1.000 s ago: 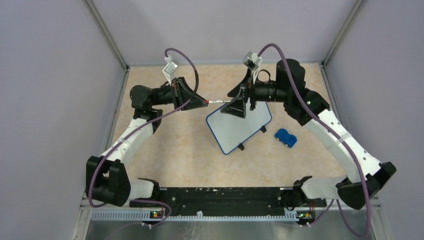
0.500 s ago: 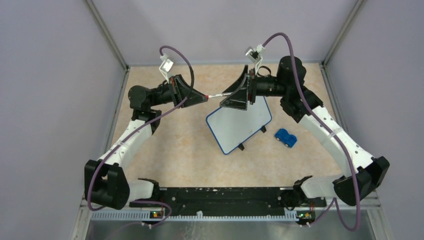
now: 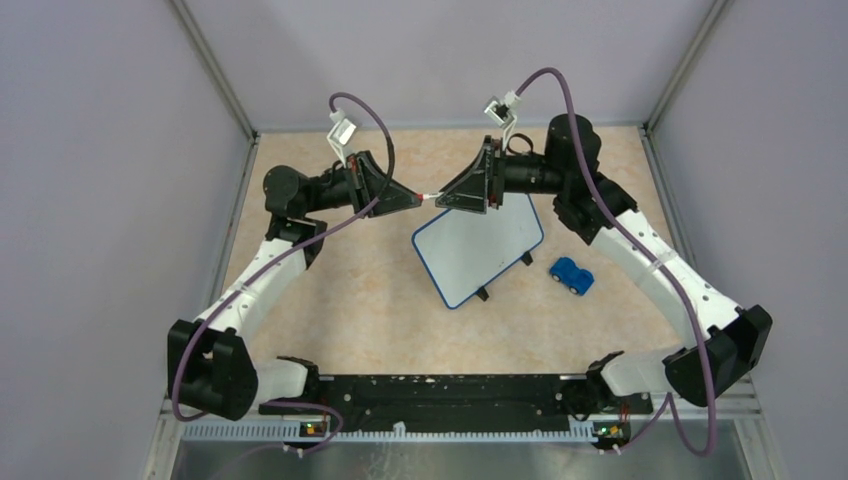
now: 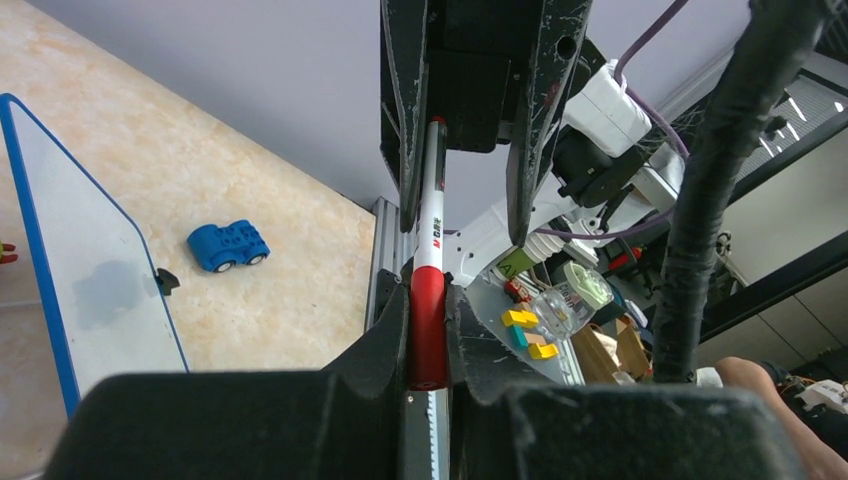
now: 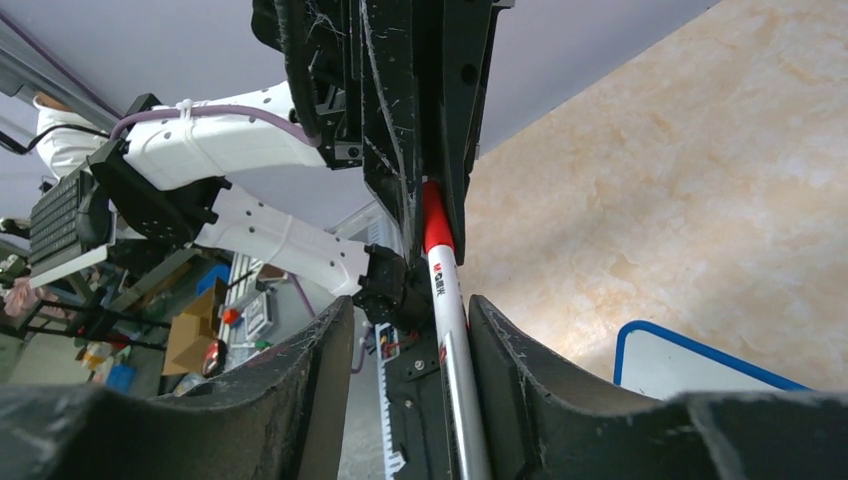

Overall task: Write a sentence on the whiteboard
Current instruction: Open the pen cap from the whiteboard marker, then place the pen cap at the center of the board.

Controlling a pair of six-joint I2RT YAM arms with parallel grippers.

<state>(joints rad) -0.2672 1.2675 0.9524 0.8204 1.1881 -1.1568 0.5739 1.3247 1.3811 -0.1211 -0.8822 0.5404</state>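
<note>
Whiteboard (image 3: 480, 255) lay below and just nearward of my right claw (image 3: 441, 199). Left claw (image 3: 414, 199) pinched marker (image 3: 429, 197) by red end; right claw's jaws spread, flanking white barrel.

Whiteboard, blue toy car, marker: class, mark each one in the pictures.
whiteboard (image 3: 478, 258), top external view, bare white face.
blue toy car (image 3: 571, 276), top external view, its roof.
marker (image 4: 428, 312), left wrist view, red section.
</note>
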